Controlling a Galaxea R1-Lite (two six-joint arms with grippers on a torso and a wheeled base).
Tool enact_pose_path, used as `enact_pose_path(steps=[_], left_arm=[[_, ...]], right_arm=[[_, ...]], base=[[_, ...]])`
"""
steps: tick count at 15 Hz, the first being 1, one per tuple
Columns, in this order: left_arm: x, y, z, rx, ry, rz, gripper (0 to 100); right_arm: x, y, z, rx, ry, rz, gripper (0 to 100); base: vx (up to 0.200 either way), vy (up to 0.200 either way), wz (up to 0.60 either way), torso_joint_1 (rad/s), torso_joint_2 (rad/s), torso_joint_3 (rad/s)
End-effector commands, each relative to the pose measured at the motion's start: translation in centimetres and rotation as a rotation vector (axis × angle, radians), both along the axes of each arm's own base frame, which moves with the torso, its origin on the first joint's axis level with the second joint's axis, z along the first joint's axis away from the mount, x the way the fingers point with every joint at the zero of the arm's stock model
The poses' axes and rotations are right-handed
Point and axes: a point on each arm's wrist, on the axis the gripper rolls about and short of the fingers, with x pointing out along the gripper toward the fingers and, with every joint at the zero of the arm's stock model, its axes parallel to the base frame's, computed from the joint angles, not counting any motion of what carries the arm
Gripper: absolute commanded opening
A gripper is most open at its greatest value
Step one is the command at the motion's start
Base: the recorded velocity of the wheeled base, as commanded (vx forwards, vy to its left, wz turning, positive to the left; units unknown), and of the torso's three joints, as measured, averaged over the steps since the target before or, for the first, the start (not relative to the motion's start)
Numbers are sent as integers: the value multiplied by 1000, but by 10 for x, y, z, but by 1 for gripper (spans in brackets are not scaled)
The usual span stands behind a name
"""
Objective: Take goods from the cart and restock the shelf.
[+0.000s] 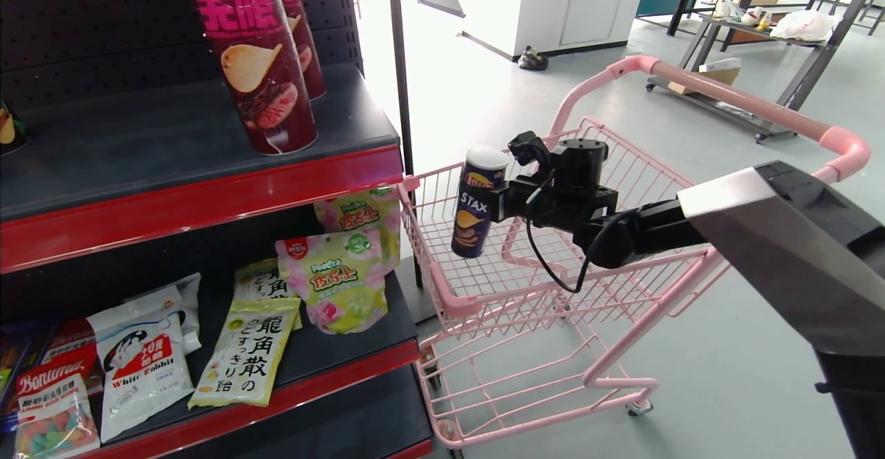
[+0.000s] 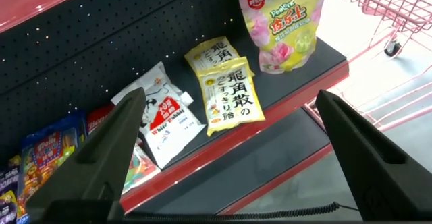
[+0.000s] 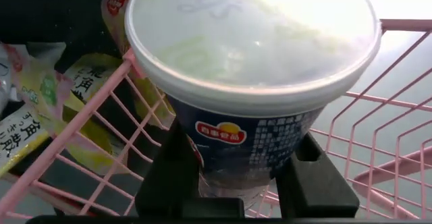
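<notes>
Gripping a blue can [image 1: 476, 203] over the pink cart [image 1: 451, 301] with right jaws, left jaws gaping toward bags [image 2: 229, 96] on the shelf [image 2: 297, 82].

Grey floor [image 1: 726, 376], wht cabinet [image 1: 574, 3] behind.

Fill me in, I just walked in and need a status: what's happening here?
The right gripper holds a dark blue chip can upright over the pink cart, beside the shelf. The can is not yet on the shelf. The left gripper hangs open in front of the snack bags on the lower level.
</notes>
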Motion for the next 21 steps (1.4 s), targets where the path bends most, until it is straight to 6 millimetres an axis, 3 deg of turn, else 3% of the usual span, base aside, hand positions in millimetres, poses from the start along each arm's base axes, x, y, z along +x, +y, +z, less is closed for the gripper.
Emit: enact_pose_path(steps=[1, 3, 5, 7, 8, 9, 11, 12, 13, 14, 17, 21], left_arm=[[-1, 0, 1, -2, -8, 1, 100], [-1, 0, 2, -5, -12, -7, 100], [-1, 0, 3, -5, -10, -8, 100], [0, 0, 4, -5, -9, -10, 100], [0, 0, 6, -6, -10, -14, 100], [0, 0, 7, -6, -11, -14, 100], [-1, 0, 8, 8, -17, -9, 100], [0, 0, 8, 10, -14, -15, 100], [1, -1, 7, -27, -6, -11, 100], [1, -1, 6, -104, -2, 10, 100], [1, 0, 5, -192, -9, 105, 100], [-2, 1, -2, -208, -38, 208, 100]], right_arm=[[-47, -23, 61, 20, -57, -17, 0], [-78, -39, 89, 29, -84, -45, 0], [-131, -69, 128, 39, -119, -70, 0], [-166, -89, 145, 24, -94, -104, 0], [-202, -107, 161, 19, -88, -142, 0], [-212, -113, 164, 17, -88, -164, 0], [-260, -139, 164, -19, -82, -310, 0], [-284, -147, 157, -51, -62, -334, 0], [-324, -159, 142, -73, -18, -343, 0], [-346, -167, 133, -84, -8, -371, 0], [-374, -182, 121, -117, 15, -470, 0], [-391, -187, 110, -129, -6, -518, 0]], base=[[0, 0, 0, 0, 0, 0], [0, 0, 0, 0, 0, 0], [0, 0, 0, 0, 0, 0], [0, 0, 0, 0, 0, 0], [0, 0, 0, 0, 0, 0], [0, 0, 0, 0, 0, 0], [0, 0, 0, 0, 0, 0], [0, 0, 0, 0, 0, 0], [0, 0, 0, 0, 0, 0], [0, 0, 0, 0, 0, 0], [0, 0, 0, 0, 0, 0], [0, 0, 0, 0, 0, 0]])
